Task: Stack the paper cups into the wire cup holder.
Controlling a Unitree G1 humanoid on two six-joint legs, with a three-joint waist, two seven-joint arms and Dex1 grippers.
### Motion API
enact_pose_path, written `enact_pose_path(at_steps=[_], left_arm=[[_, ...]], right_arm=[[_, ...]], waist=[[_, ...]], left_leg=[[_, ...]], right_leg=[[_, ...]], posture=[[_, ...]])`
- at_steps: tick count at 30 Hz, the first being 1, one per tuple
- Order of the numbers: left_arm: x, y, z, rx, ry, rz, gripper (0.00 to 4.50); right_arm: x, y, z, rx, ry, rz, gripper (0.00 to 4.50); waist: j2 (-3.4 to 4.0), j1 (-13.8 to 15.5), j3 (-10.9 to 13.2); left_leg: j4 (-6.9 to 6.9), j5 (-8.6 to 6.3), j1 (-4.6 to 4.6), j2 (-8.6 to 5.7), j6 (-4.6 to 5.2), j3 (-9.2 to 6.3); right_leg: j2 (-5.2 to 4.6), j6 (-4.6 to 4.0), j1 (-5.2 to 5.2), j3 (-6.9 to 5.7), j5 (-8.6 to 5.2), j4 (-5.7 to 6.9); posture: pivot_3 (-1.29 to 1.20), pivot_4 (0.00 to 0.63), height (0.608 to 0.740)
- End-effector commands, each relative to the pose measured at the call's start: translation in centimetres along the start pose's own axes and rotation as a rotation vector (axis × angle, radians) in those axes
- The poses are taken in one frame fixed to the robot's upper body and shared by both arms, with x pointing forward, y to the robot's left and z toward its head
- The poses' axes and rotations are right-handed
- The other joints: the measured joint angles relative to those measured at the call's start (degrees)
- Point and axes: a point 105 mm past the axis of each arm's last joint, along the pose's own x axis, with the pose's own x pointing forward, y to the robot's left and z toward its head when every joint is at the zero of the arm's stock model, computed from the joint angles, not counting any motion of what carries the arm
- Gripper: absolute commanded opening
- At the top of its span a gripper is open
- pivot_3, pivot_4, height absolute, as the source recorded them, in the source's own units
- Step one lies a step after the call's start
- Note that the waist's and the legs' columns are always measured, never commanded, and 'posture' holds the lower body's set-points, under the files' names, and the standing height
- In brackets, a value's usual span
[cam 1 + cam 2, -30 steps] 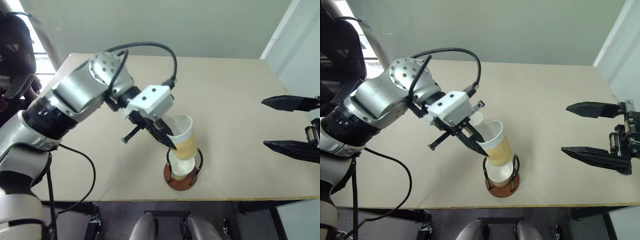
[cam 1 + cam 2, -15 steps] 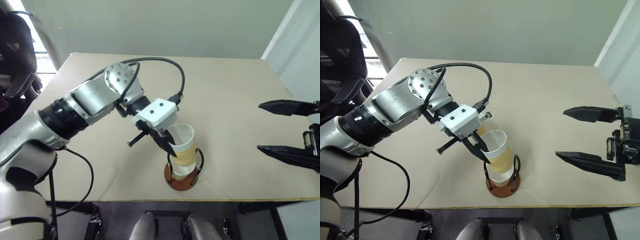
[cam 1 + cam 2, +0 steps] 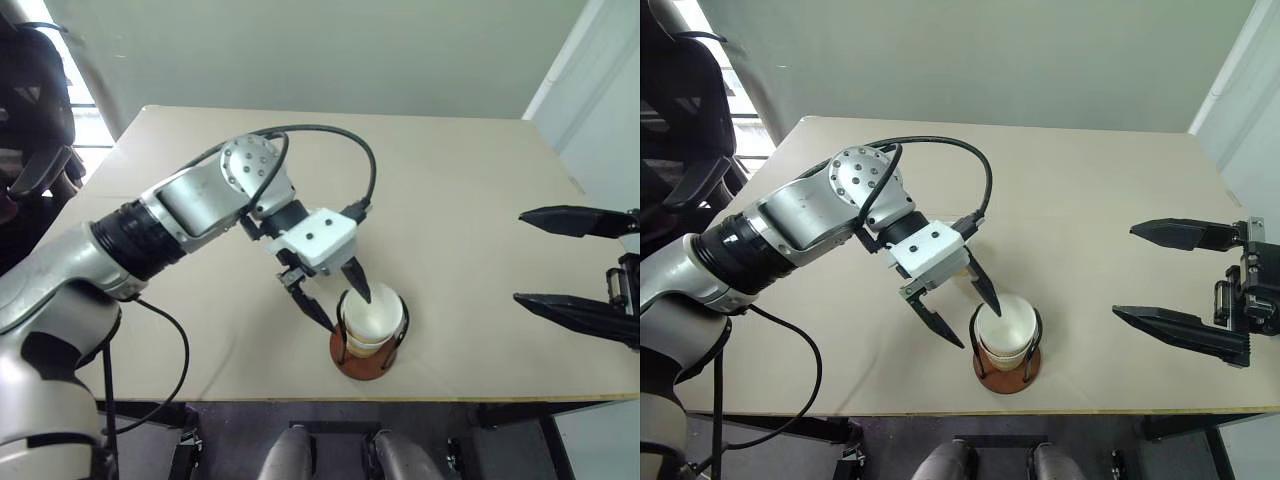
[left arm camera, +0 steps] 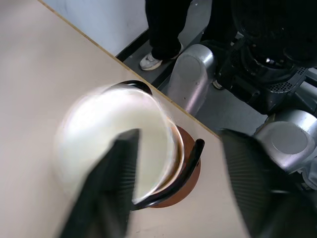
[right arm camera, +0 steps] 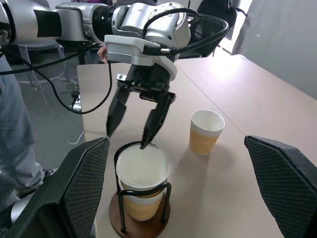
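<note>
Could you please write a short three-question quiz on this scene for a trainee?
1. True or false: the left claw is open.
2. How many cups sit in the holder? A) none B) two C) four
3. Where is the loose cup?

Key:
1. True; its fingers are spread above the top cup.
2. B; one is nested in the other.
3. It stands upright on the table, apart from the holder, on the far side of the left claw.
</note>
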Motion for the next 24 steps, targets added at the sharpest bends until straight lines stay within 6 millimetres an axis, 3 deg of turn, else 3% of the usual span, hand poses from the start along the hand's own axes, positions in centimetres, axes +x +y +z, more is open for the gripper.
enact_pose_path(at_steps=[1,6,9,12,15,18,24], left_arm=[[-0.7,0.2,0.7,0.055,0.022,-0.013,4.49],[-3.3,2.1,0.8,0.025,-0.014,0.143,4.49],[-6.6,3.0,-1.4,-0.095,0.022,0.325,4.49],[-10.6,2.0,-4.9,-0.260,0.059,0.531,4.49],[-12.1,0.7,-7.1,-0.341,0.089,0.613,4.49],[-11.9,0.1,-9.0,-0.395,0.100,0.636,4.49],[-9.6,1.1,-11.0,-0.422,0.118,0.595,4.49]], right_arm=[[-0.4,0.1,0.7,-0.057,-0.008,-0.025,4.50],[-0.4,0.0,0.6,-0.057,0.001,-0.023,4.50],[-0.4,-0.3,0.4,-0.063,0.013,-0.025,4.50],[-0.3,-0.4,0.3,-0.064,0.003,-0.012,4.50],[-0.3,-0.5,0.2,-0.065,0.007,-0.008,4.50],[-0.2,-0.7,0.1,-0.064,0.004,-0.004,4.50],[0.0,-0.9,0.0,-0.072,0.002,0.001,4.50]], waist=[[0.00,0.00,0.00],[0.02,0.11,0.00],[0.06,0.09,-0.03],[0.12,-0.11,-0.04],[0.22,-0.24,-0.08],[0.22,0.05,-0.08],[0.19,1.47,-0.07]], left_leg=[[0.05,-0.01,-0.02,0.00,0.02,0.00],[0.30,-0.08,-0.15,0.00,0.13,-0.01],[0.37,-0.10,-0.20,0.00,0.17,0.01],[0.36,-0.09,-0.20,0.00,0.17,0.00],[0.31,-0.09,-0.20,0.00,0.16,0.01],[0.34,-0.09,-0.25,-0.01,0.16,0.00],[0.48,-0.03,-0.44,-0.07,0.40,0.03]], right_leg=[[0.00,0.03,-0.01,0.00,0.02,0.00],[0.00,0.12,-0.01,0.00,0.10,0.00],[0.00,0.15,-0.04,0.01,0.23,-0.06],[0.00,0.09,-0.11,0.02,0.31,-0.05],[0.00,0.02,-0.23,0.02,0.37,-0.05],[0.00,0.06,-0.25,0.02,0.37,-0.07],[-0.09,0.25,-0.22,0.03,0.47,-0.15]], posture=[[0.00,0.150,0.740],[0.00,0.150,0.740],[0.00,0.150,0.740],[0.00,0.150,0.740],[0.00,0.150,0.740],[0.00,0.150,0.740],[0.00,0.150,0.740]])
